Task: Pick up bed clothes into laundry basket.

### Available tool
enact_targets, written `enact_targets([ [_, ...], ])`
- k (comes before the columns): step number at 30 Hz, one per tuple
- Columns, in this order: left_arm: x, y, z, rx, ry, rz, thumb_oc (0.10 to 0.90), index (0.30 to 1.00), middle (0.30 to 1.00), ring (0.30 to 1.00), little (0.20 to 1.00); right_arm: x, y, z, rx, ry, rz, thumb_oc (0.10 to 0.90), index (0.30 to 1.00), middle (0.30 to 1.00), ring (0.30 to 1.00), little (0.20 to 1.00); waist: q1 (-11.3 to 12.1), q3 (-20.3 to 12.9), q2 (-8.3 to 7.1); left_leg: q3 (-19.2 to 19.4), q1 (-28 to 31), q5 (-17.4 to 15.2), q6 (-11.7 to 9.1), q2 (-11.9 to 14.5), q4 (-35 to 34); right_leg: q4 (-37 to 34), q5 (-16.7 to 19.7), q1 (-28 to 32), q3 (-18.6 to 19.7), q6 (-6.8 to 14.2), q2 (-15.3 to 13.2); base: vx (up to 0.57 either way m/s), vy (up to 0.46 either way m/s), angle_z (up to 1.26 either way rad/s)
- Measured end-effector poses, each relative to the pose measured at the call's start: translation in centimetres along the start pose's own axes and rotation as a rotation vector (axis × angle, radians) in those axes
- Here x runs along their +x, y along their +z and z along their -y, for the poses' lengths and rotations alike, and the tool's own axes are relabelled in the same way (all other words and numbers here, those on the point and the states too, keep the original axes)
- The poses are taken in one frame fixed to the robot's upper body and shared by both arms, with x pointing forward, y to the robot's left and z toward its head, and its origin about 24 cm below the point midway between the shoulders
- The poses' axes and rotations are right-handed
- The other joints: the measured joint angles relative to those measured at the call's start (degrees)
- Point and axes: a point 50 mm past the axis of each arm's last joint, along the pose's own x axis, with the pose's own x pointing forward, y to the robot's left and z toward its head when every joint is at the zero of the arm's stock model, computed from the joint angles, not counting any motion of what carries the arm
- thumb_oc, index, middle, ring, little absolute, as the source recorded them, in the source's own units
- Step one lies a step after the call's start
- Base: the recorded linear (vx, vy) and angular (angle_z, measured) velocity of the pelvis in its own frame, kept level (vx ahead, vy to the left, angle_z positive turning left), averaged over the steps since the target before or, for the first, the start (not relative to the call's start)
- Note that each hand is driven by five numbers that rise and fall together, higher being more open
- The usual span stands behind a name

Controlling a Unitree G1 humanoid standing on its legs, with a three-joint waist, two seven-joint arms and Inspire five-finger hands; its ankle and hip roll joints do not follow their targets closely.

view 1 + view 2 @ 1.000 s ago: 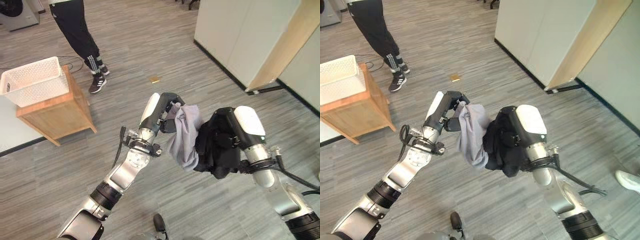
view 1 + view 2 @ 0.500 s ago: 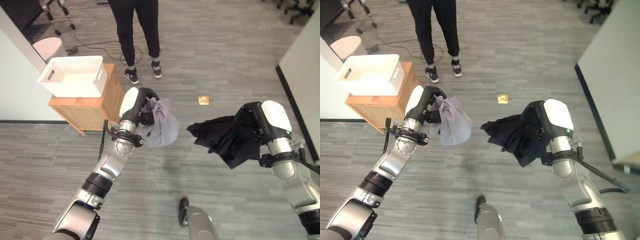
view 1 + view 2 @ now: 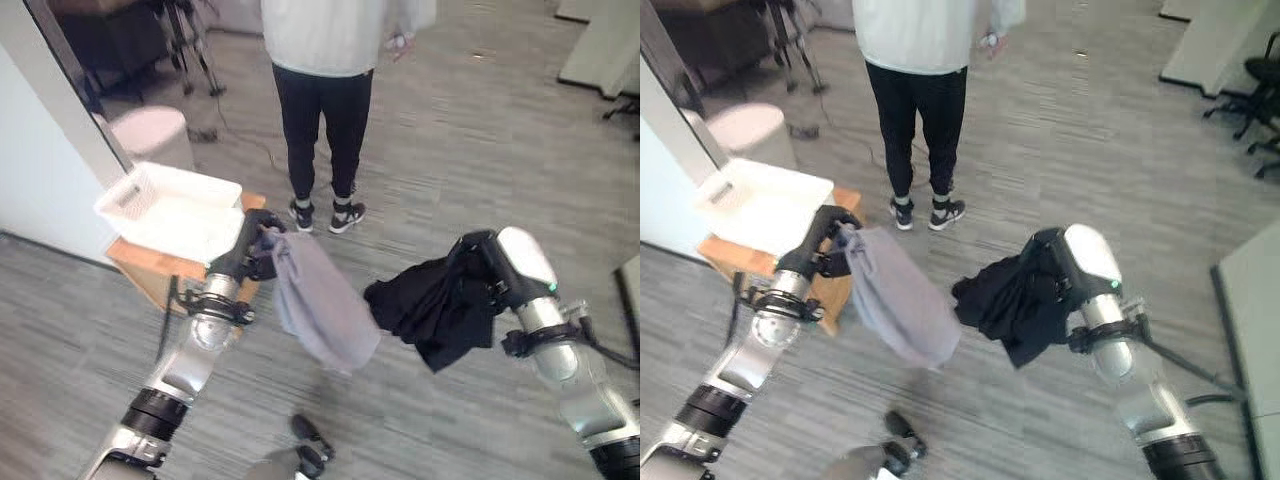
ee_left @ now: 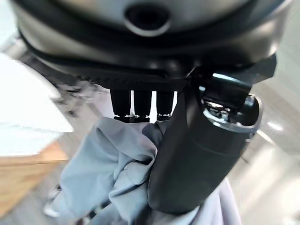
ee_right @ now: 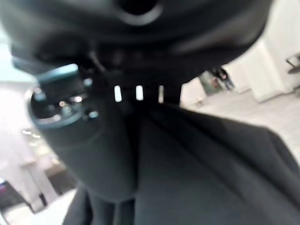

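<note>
The floor [image 3: 480, 150] is grey wood-look planks, and a person [image 3: 325, 110] in a light top and black trousers stands on it, just behind the work area. To the robot's left there is a low wooden cabinet [image 3: 150, 275], and the white laundry basket [image 3: 170, 205] sits on top of it, beside a white wall.

The left arm reaches forward and up from the lower left, with the left hand [image 3: 252, 248] raised near the front corner of the basket. Its fingers and thumb are curled tightly round the top of a grey cloth [image 3: 320, 310]; the left wrist view shows the thumb [image 4: 197, 154] pressed into the bunched folds. The cloth hangs down from the hand, slanting toward the middle, clear of the floor.

The right arm comes from the lower right with the elbow bent, and the right hand [image 3: 490, 268] is held at about the same height as the left one. It is closed on a black garment [image 3: 430, 310], which hangs in the air in loose folds just beside the grey cloth.
</note>
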Motion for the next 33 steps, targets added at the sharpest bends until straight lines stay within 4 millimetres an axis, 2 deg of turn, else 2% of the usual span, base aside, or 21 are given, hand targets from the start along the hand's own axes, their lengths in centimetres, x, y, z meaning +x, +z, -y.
enact_targets([
  [2, 0.6, 0.2, -0.8, 0.017, 0.022, 0.007, 0.400, 0.300, 0.300, 0.300, 0.300, 0.1, -0.2, 0.6, -0.003, -0.024, -0.010, 0.400, 0.300, 0.300, 0.300, 0.300, -2.0, 0.5, 0.48, -3.2, 1.7, 1.3, -1.3, -0.5, -1.6, -2.6, -0.3, -4.5, 0.4, 0.7, -3.9, 0.76, 0.139, 0.65],
  [3, 0.3, 0.0, -1.2, 0.024, 0.023, 0.007, 0.400, 0.300, 0.300, 0.300, 0.300, -0.1, 0.0, 0.8, 0.003, -0.032, -0.013, 0.400, 0.300, 0.300, 0.300, 0.300, -1.5, 1.6, -0.23, -3.4, 3.0, -1.1, -4.0, -0.3, 0.5, -6.1, 1.9, -3.5, 0.6, 2.6, -5.1, 0.87, 0.191, 0.25],
  [4, -1.9, -0.8, -3.6, 0.047, 0.075, 0.035, 0.400, 0.300, 0.300, 0.300, 0.300, -1.0, 1.4, 0.8, 0.047, -0.062, 0.024, 0.400, 0.300, 0.300, 0.300, 0.300, 0.1, 3.9, -4.84, -0.5, 5.1, -6.9, -6.1, 0.4, 9.2, -8.6, 9.6, 1.8, 1.6, 0.6, -8.0, 0.10, 0.058, 0.10],
  [6, -4.4, -3.4, -4.1, -0.034, 0.193, -0.124, 0.400, 0.300, 0.300, 0.300, 0.300, -1.6, 2.1, 1.7, 0.020, -0.104, 0.073, 0.400, 0.300, 0.300, 0.300, 0.300, 0.8, 1.2, -2.84, -2.4, 8.0, -8.2, -7.9, 1.9, 7.9, -0.4, 9.6, 0.5, 0.8, -0.4, -9.0, 0.27, 0.082, 0.40],
  [8, -4.3, -3.8, -5.4, -0.020, 0.243, -0.142, 0.400, 0.300, 0.300, 0.300, 0.300, -0.8, 2.6, 3.1, -0.024, -0.130, 0.115, 0.400, 0.300, 0.300, 0.300, 0.300, 2.0, 1.1, -2.28, -4.8, 8.2, -6.9, -8.2, 1.1, 6.0, -1.0, 10.1, 0.0, 0.4, 1.0, -8.8, 0.58, 0.068, 0.83],
  [9, -3.6, -3.4, -5.6, -0.043, 0.275, -0.115, 0.400, 0.300, 0.300, 0.300, 0.300, -1.3, 2.4, 4.4, -0.037, -0.184, 0.103, 0.400, 0.300, 0.300, 0.300, 0.300, 1.8, 1.9, -2.20, -8.5, 7.6, -7.6, -8.9, 0.7, 8.0, 8.7, 13.3, -3.0, 2.8, 4.0, -9.8, 0.25, -0.118, 1.54],
  [10, -3.8, -3.8, -5.2, -0.079, 0.294, -0.143, 0.400, 0.300, 0.300, 0.300, 0.300, -1.6, 2.4, 5.2, -0.046, -0.221, 0.094, 0.400, 0.300, 0.300, 0.300, 0.300, 0.3, 1.7, -1.85, -13.6, 8.8, -7.4, -8.7, 0.5, 5.9, 22.0, 15.8, -8.0, 3.3, 3.3, -11.9, 0.17, -0.107, 1.81],
  [12, -4.6, -4.6, -5.3, -0.077, 0.295, -0.185, 0.400, 0.300, 0.300, 0.300, 0.300, -1.4, 2.4, 6.4, -0.068, -0.262, 0.102, 0.400, 0.300, 0.300, 0.300, 0.300, 0.0, 1.3, -2.12, -16.2, 11.9, -4.9, -10.7, 0.7, 1.7, 28.1, 10.6, -15.0, 7.2, 2.2, -14.1, 0.17, -0.180, 1.14],
  [13, -4.8, -5.0, -5.8, -0.076, 0.317, -0.200, 0.400, 0.300, 0.300, 0.300, 0.300, -1.0, 2.9, 7.7, -0.113, -0.282, 0.136, 0.400, 0.300, 0.300, 0.300, 0.300, 1.8, 1.4, -1.67, -18.9, 12.6, -4.6, -11.0, 1.8, 0.6, 23.4, 8.6, -19.6, 9.0, 2.6, -15.0, 0.28, -0.330, 0.85],
  [14, -4.9, -5.0, -6.6, -0.070, 0.347, -0.197, 0.400, 0.300, 0.300, 0.300, 0.300, -0.6, 3.3, 9.4, -0.188, -0.296, 0.171, 0.400, 0.300, 0.300, 0.300, 0.300, 1.9, 1.4, -1.39, -21.6, 13.0, -3.5, -13.4, 4.1, -0.8, 15.2, 7.9, -23.9, 11.1, 1.7, -15.9, 0.23, -0.292, 1.39],
  [16, -5.3, -5.3, -7.4, -0.049, 0.381, -0.197, 0.400, 0.300, 0.300, 0.300, 0.300, -0.2, 4.0, 11.4, -0.271, -0.314, 0.207, 0.400, 0.300, 0.300, 0.300, 0.300, 2.9, 1.5, -0.71, -30.0, 13.7, -2.3, -15.7, 9.1, -3.0, -2.7, 14.1, -26.1, 18.3, 0.6, -13.4, 0.25, -0.438, 1.69],
  [17, -5.2, -5.6, -7.3, -0.041, 0.376, -0.200, 0.400, 0.300, 0.300, 0.300, 0.300, 0.0, 3.9, 12.0, -0.294, -0.317, 0.212, 0.400, 0.300, 0.300, 0.300, 0.300, 2.1, 1.4, -0.09, -34.4, 12.3, -1.2, -17.4, 11.7, -3.1, -12.8, 18.5, -23.5, 24.9, 0.9, -10.3, 0.20, -0.380, 2.37],
  [18, -4.2, -5.5, -7.3, -0.035, 0.359, -0.184, 0.400, 0.300, 0.300, 0.300, 0.300, 0.2, 3.6, 13.3, -0.340, -0.321, 0.187, 0.400, 0.300, 0.300, 0.300, 0.300, 1.6, 1.1, -0.92, -38.6, 10.1, 0.9, -19.1, 13.8, -3.2, -23.3, 22.4, -20.2, 32.0, 4.2, -7.8, 0.12, -0.162, 2.78],
  [19, -3.2, -5.4, -6.9, -0.040, 0.335, -0.181, 0.400, 0.300, 0.300, 0.300, 0.300, 0.4, 3.2, 14.3, -0.381, -0.326, 0.160, 0.400, 0.300, 0.300, 0.300, 0.300, 0.9, 1.9, -2.19, -37.7, 10.0, 1.6, -19.4, 14.6, -3.4, -22.6, 31.2, -19.1, 29.1, 3.3, -7.9, 0.17, -0.262, 2.67],
  [20, -3.8, -5.9, -5.7, -0.067, 0.300, -0.218, 0.400, 0.300, 0.300, 0.300, 0.300, 0.7, 2.8, 14.9, -0.372, -0.350, 0.125, 0.400, 0.300, 0.300, 0.300, 0.300, 3.1, 2.2, -1.98, -33.5, 12.9, 2.3, -20.5, 15.0, -4.5, -21.4, 33.8, -18.1, 25.6, -0.4, -6.0, 0.14, -0.251, 1.57],
  [23, -5.7, -7.3, -5.2, -0.052, 0.279, -0.280, 0.400, 0.300, 0.300, 0.300, 0.300, 1.7, 4.3, 16.2, -0.370, -0.411, 0.168, 0.400, 0.300, 0.300, 0.300, 0.300, 5.8, 2.1, -1.47, -27.7, 18.6, 5.4, -23.4, 13.4, -5.0, -21.5, 32.8, -16.8, 20.9, -5.6, -2.4, 0.12, -0.248, 0.87],
  [25, -6.0, -7.6, -5.3, -0.053, 0.282, -0.296, 0.400, 0.300, 0.300, 0.300, 0.300, 3.2, 5.0, 16.2, -0.352, -0.410, 0.190, 0.400, 0.300, 0.300, 0.300, 0.300, 6.0, 3.4, -3.79, -28.2, 17.2, 6.1, -25.5, 14.8, -0.4, -22.1, 32.7, -14.6, 19.5, -6.9, -1.4, 0.10, -0.187, 0.67],
  [27, -6.2, -7.7, -5.0, -0.047, 0.246, -0.297, 0.400, 0.300, 0.300, 0.300, 0.300, 4.3, 4.9, 15.4, -0.313, -0.390, 0.189, 0.400, 0.300, 0.300, 0.300, 0.300, 7.2, 4.0, -7.18, -29.2, 17.1, 1.8, -25.2, 13.5, -6.0, -22.3, 31.1, -12.2, 19.4, -5.7, -1.2, 0.10, -0.207, 0.61],
  [29, -6.3, -7.8, -4.9, -0.049, 0.238, -0.302, 0.400, 0.300, 0.300, 0.300, 0.300, 5.0, 5.1, 14.9, -0.294, -0.381, 0.195, 0.400, 0.300, 0.300, 0.300, 0.300, 7.6, 4.0, -7.14, -29.5, 16.9, 1.9, -25.5, 13.4, -6.1, -22.4, 29.2, -11.1, 18.8, -5.5, 0.0, 0.09, -0.184, 0.47],
  [30, -6.4, -7.8, -4.8, -0.068, 0.233, -0.304, 0.400, 0.300, 0.300, 0.300, 0.300, 5.6, 5.3, 13.9, -0.256, -0.364, 0.201, 0.400, 0.300, 0.300, 0.300, 0.300, 7.4, 3.6, -6.42, -29.7, 17.1, 2.3, -25.4, 13.5, -5.9, -22.4, 28.9, -9.9, 18.2, -6.5, 2.4, 0.09, -0.174, 0.32],
  [33, -6.4, -7.9, -4.9, -0.077, 0.230, -0.308, 0.400, 0.300, 0.300, 0.300, 0.300, 7.2, 5.8, 11.7, -0.210, -0.315, 0.209, 0.400, 0.300, 0.300, 0.300, 0.300, 8.0, 3.1, -5.71, -29.5, 17.4, 3.4, -24.3, 14.1, -5.3, -22.6, 26.7, -9.5, 13.8, -9.5, 3.9, 0.08, -0.146, 0.14],
])
